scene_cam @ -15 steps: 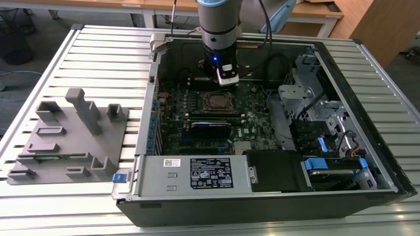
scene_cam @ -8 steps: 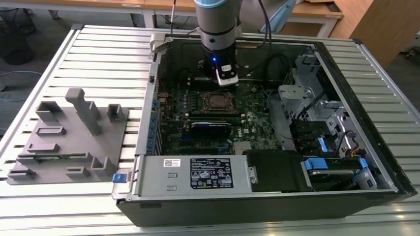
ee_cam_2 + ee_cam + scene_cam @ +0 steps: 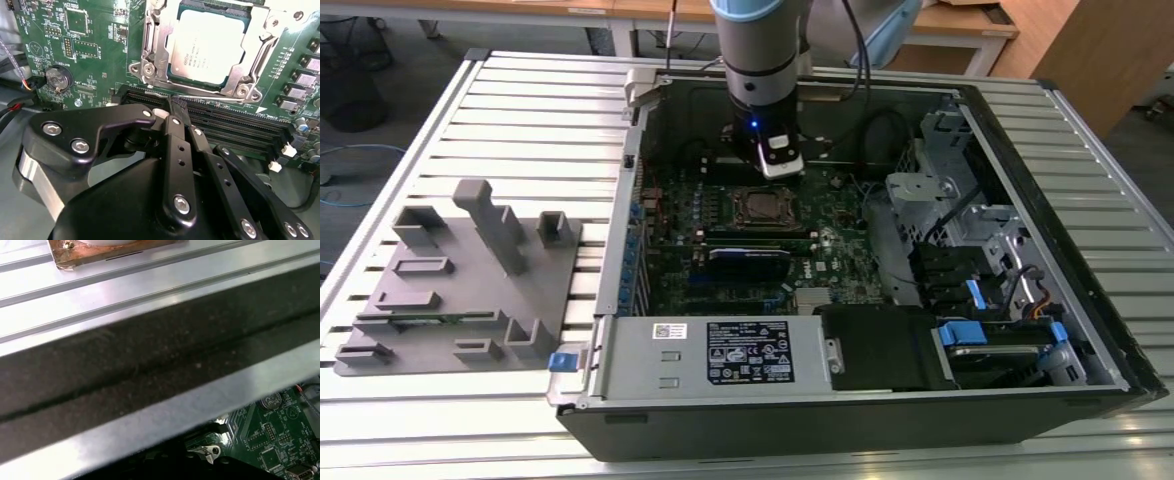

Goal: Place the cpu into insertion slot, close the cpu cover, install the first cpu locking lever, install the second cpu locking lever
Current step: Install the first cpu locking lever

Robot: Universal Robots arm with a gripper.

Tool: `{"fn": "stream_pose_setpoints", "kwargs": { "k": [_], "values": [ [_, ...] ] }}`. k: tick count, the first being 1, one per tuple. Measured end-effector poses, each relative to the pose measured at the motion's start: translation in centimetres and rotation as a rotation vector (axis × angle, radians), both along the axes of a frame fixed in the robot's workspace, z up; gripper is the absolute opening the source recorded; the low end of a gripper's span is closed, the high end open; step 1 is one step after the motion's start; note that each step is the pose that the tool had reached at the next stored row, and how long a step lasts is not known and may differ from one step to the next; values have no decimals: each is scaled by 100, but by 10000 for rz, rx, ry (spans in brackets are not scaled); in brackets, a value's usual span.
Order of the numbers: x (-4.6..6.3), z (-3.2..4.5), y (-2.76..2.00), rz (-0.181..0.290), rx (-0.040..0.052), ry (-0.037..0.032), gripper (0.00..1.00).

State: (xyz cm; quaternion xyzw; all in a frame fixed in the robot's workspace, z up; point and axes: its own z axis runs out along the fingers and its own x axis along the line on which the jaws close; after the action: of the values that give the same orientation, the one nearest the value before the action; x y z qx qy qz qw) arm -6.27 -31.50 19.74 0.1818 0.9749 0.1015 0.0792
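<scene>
The cpu (image 3: 207, 47) lies in the insertion slot (image 3: 761, 206) on the green board, its silver-grey top facing up. The cpu cover (image 3: 262, 35), a silvery frame, is down around it. A thin wire locking lever (image 3: 215, 97) runs along the socket's edge nearest my fingers. In the second wrist view my gripper (image 3: 176, 105) is shut, with its black fingertips together right at that lever, nothing visibly between them. The exterior view has the gripper (image 3: 777, 168) low inside the open computer case, just beyond the socket.
Long black memory slots (image 3: 235, 125) lie beneath my fingers, beside the socket. A coin battery (image 3: 56, 79) sits on the board. The case wall (image 3: 150, 355) stands close by. A power supply (image 3: 707, 355), drive cage (image 3: 987, 250) and grey fixture tray (image 3: 454, 280) surround the work area.
</scene>
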Motion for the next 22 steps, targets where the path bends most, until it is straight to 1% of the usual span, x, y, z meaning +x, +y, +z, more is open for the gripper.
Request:
{"fn": "stream_pose_setpoints", "kwargs": {
  "k": [6, 12, 15, 16, 18, 20, 22],
  "values": [
    [0, -22, -9, 17, 1, -19, 10],
    [0, -34, -33, 32, 1, -21, 10],
    [0, -35, -35, 35, 0, -22, 10],
    [0, -34, -36, 37, 10, -21, 10],
    [0, -32, -36, 37, 81, -25, 10],
    [0, -12, -35, 37, 148, -25, 10],
    [0, 4, -37, 37, 197, -26, 10]
  ]
}}
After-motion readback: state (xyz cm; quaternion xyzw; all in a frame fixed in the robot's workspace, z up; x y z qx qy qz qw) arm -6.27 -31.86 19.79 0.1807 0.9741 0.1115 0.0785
